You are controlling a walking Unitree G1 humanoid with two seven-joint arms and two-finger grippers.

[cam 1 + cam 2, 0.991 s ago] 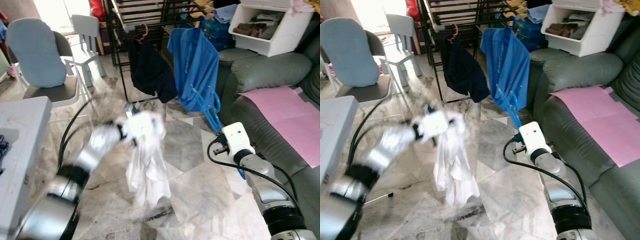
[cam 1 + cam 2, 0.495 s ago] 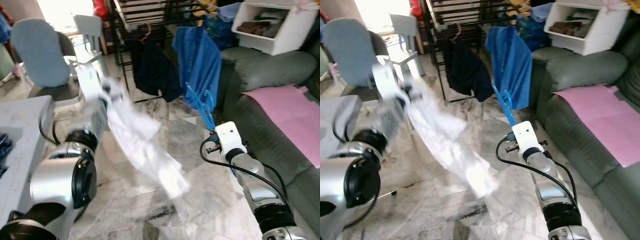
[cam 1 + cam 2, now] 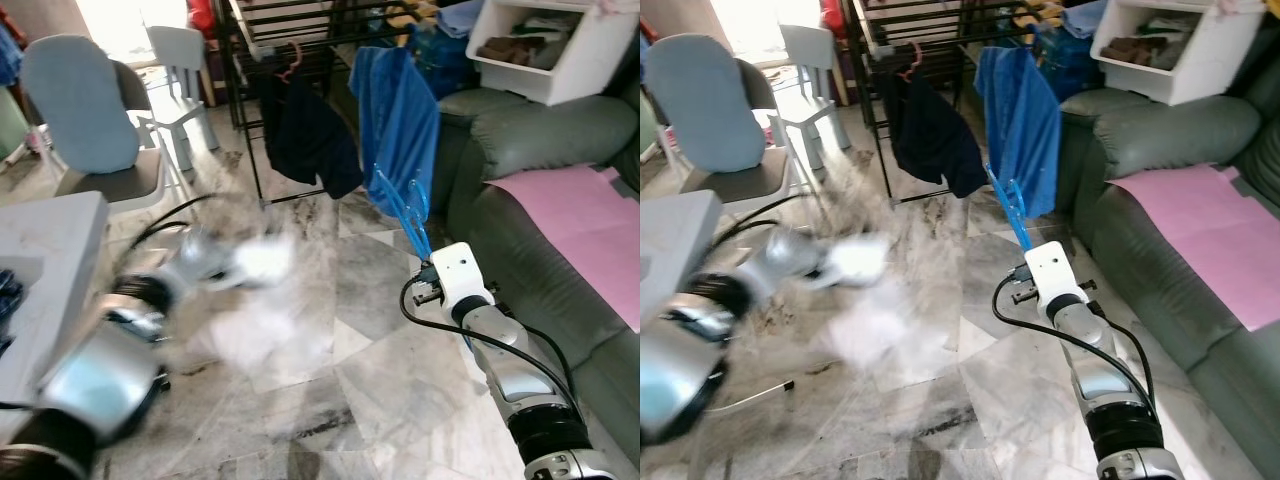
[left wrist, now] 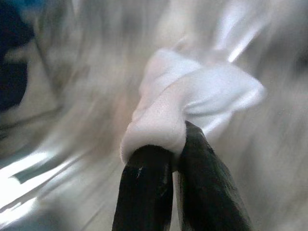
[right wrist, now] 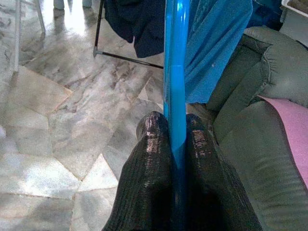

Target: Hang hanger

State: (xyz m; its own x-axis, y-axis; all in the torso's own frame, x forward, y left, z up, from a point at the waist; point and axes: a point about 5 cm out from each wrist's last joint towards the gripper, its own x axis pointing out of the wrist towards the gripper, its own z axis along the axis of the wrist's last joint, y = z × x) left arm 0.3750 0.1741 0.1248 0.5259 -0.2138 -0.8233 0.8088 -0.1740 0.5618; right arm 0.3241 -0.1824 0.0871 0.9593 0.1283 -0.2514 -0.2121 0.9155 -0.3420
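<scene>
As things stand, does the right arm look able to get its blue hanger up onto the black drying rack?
Probably yes. The right gripper is shut on the blue hanger, which points toward the black drying rack. Open floor lies between; only the blue shirt hangs near its path.

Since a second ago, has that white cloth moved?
Yes. The left end effector has swung the white cloth a little lower and to the side.

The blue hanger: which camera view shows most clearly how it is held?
The right wrist view: the blue hanger runs sharp between the right gripper jaws, shut on it. Both eye views show its upper part above the wrist housing, beside the blue shirt; the grip itself is hidden.
</scene>
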